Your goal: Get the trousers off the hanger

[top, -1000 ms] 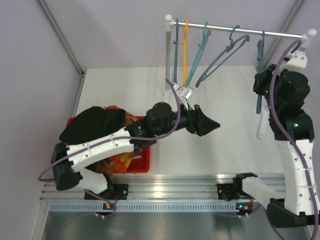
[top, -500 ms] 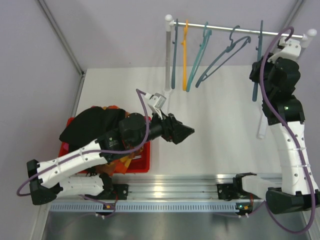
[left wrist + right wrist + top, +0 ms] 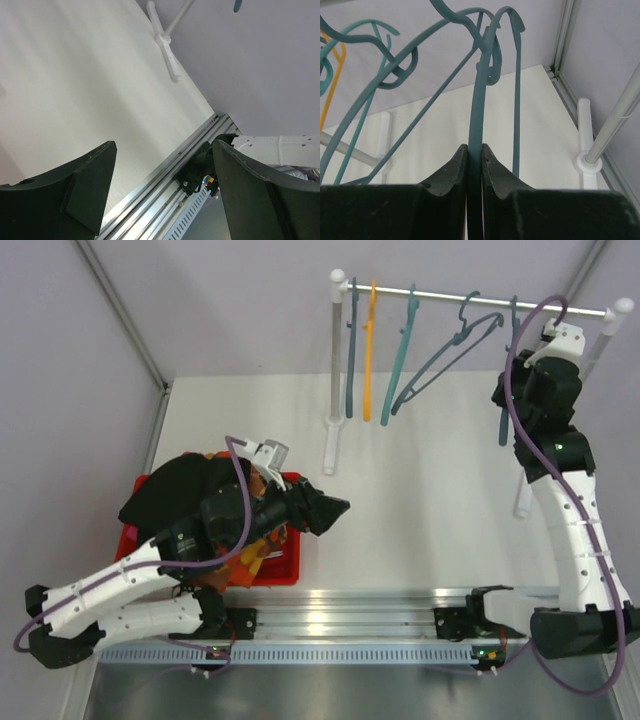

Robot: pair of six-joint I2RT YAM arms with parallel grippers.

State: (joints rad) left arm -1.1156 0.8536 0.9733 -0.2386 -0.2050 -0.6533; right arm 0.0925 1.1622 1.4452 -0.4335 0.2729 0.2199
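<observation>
Trousers (image 3: 178,492) are lying heaped in the red bin (image 3: 290,575) at the near left of the table (image 3: 430,490). A black pair is draping over the top and spilling past the bin's far rim, and an orange patterned pair (image 3: 245,558) is showing underneath. I cannot make out the other colours from here.

My left gripper (image 3: 165,145) is hovering just beside the bin's right edge, pointing out over the bare tabletop. Its fingers are standing wide apart with nothing between them.

My right gripper (image 3: 474,150) is reaching up at the far right end of the clothes rail (image 3: 440,298). Its fingers are pinching together on the slim shoulder of a teal hanger (image 3: 476,100), which is hanging bare with its hook over the rail.

Four more hangers are dangling further left along the rail, among them an orange one (image 3: 368,350) and a blue-grey one (image 3: 445,350) tilting at an angle. No cloth is hanging on any of them.
</observation>
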